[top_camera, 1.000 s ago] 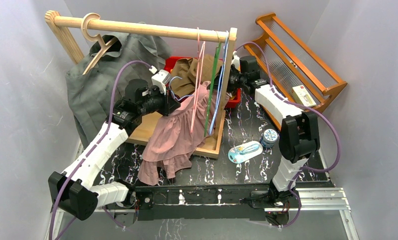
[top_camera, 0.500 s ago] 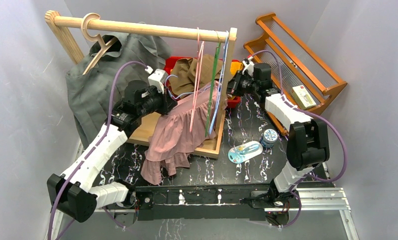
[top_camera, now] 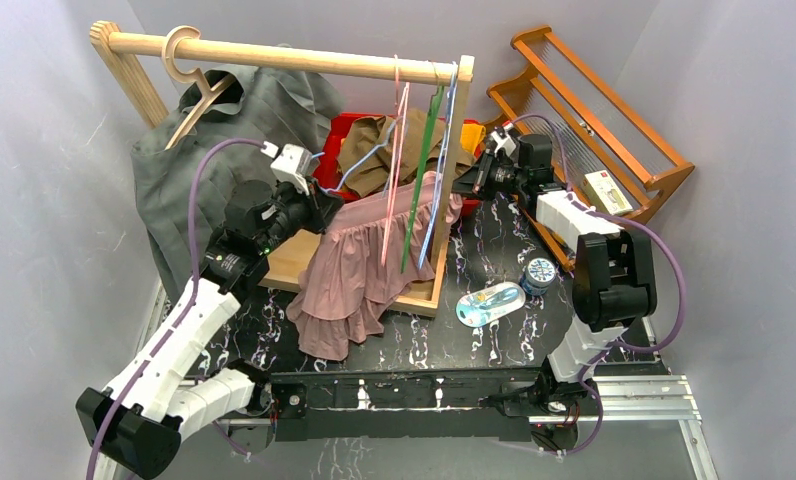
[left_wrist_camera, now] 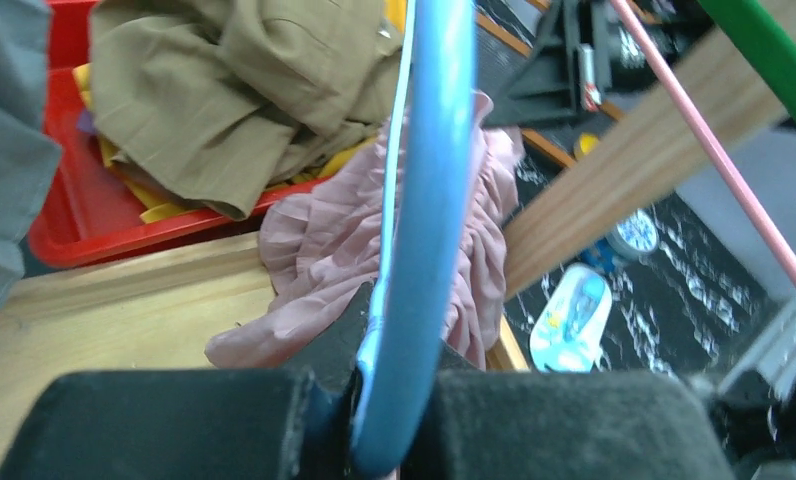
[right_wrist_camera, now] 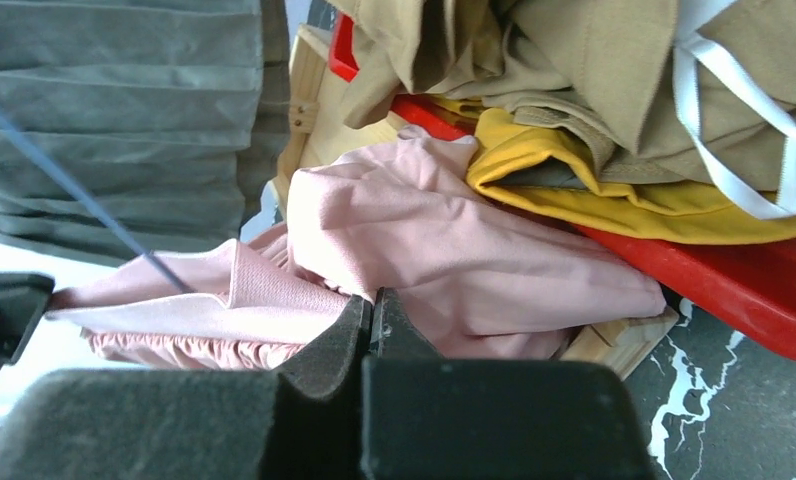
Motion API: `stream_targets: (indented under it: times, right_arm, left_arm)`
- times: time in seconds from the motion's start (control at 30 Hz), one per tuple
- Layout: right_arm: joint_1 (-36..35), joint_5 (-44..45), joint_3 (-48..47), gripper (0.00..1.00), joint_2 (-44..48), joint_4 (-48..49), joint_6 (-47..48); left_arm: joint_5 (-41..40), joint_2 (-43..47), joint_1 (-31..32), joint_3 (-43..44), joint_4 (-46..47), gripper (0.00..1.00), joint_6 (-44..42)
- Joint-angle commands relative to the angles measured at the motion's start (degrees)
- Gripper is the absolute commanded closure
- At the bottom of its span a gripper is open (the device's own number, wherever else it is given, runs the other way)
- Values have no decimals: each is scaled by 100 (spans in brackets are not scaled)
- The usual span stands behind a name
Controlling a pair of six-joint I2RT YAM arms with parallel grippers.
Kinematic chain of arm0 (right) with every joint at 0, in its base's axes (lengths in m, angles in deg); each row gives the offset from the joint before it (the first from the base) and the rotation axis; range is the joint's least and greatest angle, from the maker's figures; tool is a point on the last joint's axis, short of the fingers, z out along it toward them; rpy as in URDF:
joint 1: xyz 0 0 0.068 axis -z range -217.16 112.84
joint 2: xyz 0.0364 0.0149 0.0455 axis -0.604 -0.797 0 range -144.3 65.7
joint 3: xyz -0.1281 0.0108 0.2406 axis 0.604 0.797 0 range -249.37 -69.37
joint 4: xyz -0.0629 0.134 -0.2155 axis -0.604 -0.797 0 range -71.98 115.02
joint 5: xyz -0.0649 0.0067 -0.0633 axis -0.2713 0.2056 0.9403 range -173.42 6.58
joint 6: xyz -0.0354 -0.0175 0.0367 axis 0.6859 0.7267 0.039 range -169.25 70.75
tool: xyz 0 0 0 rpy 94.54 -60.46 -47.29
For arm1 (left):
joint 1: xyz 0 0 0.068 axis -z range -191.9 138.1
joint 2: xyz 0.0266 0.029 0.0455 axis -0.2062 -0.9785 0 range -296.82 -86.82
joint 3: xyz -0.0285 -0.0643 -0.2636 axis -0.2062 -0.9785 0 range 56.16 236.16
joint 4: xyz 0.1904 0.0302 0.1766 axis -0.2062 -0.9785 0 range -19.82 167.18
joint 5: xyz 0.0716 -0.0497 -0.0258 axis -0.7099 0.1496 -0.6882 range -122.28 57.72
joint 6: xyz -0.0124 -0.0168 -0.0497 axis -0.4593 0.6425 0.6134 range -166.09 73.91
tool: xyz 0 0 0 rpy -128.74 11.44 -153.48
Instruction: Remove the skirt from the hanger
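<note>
The pink skirt (top_camera: 354,270) lies draped over the wooden rack base and spills toward the table front; it also shows in both wrist views (left_wrist_camera: 314,240) (right_wrist_camera: 454,250). A light blue hanger (left_wrist_camera: 429,200) runs up out of my left gripper (left_wrist_camera: 399,330), which is shut on it. From above, that hanger (top_camera: 364,165) is a thin blue line leading from the left gripper (top_camera: 309,205) toward the red bin. My right gripper (top_camera: 471,185) is at the skirt's right end. Its jaws (right_wrist_camera: 371,305) are pressed together on a fold of the pink fabric.
A wooden clothes rail (top_camera: 274,55) carries a grey garment (top_camera: 184,180) and pink (top_camera: 394,170), green (top_camera: 424,170) and blue (top_camera: 442,160) hangers. A red bin (top_camera: 349,130) holds tan clothes. A wooden rack (top_camera: 594,110) stands at right. Small blue items (top_camera: 489,303) lie on the table.
The right gripper closed on the skirt's edge and drew back to the right, stretching the fabric. The left arm pulled the blue hanger back and to the left.
</note>
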Motion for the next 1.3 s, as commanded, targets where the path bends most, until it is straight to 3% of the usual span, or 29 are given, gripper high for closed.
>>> stream_targets:
  times: [0.0, 0.27, 0.4, 0.5, 0.63, 0.9, 1.07, 1.27]
  right_arm:
    - [111, -135, 26, 100, -58, 654, 5]
    - [-785, -391, -275, 100, 41, 857, -303]
    - [-797, -391, -439, 100, -2, 922, -441]
    - [-625, -337, -639, 100, -9, 1014, -691]
    - [-230, -258, -893, 100, 74, 1403, -1342]
    - [418, 175, -1650, 100, 557, 1252, -1582]
    - [756, 545, -2164, 100, 931, 921, -1463]
    - [895, 1124, -3746, 100, 857, -656, -217]
  left_arm:
    - [-1281, 200, -62, -50, 674, 100, 1047]
    - [-1388, -285, -62, -445, 3245, 100, 1724]
    - [-1363, -651, -60, -307, 3842, 100, 1795]
    - [-1274, -693, -62, 57, 3393, 100, 1524]
    - [-1324, -469, -62, 598, 1881, 100, 1133]
    - [-1428, 391, -62, 706, -152, 100, 752]
    - [-1460, 593, -63, 810, -725, 100, 618]
    - [-1229, 485, -64, 978, -722, 100, 568]
